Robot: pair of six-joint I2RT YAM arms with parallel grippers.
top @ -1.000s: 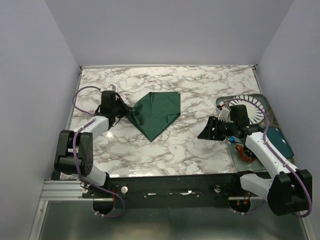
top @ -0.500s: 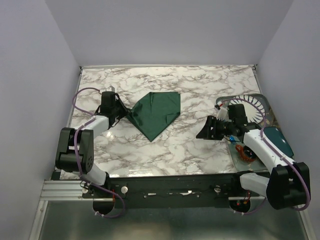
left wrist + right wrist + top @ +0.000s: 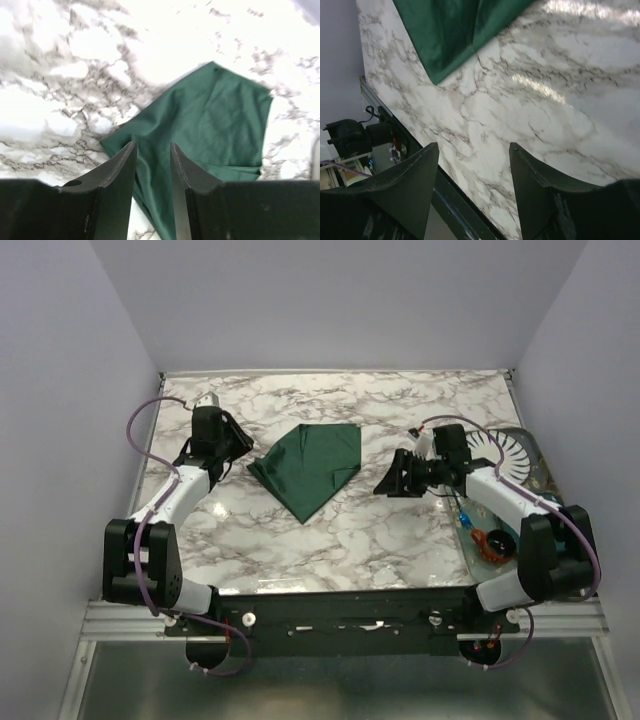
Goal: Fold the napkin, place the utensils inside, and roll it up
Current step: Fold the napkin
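The dark green napkin (image 3: 312,466) lies folded on the marble table, its longest point toward the near edge. My left gripper (image 3: 238,445) hovers just left of the napkin's left corner, open and holding nothing. In the left wrist view the napkin (image 3: 220,120) spreads out beyond the parted fingers (image 3: 120,170), and cloth shows through the gap of the left gripper (image 3: 152,146). My right gripper (image 3: 388,484) is open over bare marble to the right of the napkin. The right wrist view shows the right gripper (image 3: 474,146) empty and the napkin (image 3: 450,30) at the top. The utensils are out of view.
A dish with a white ribbed rim (image 3: 512,452) sits at the right edge of the table. Nearer to me lies a clear tray (image 3: 478,558) with a small orange item and a thin blue stick (image 3: 464,512). The table's near edge (image 3: 395,142) shows in the right wrist view.
My left gripper has opened and let go of the napkin's left corner, then drawn back toward the far left. The right arm has swung left toward the middle of the table.
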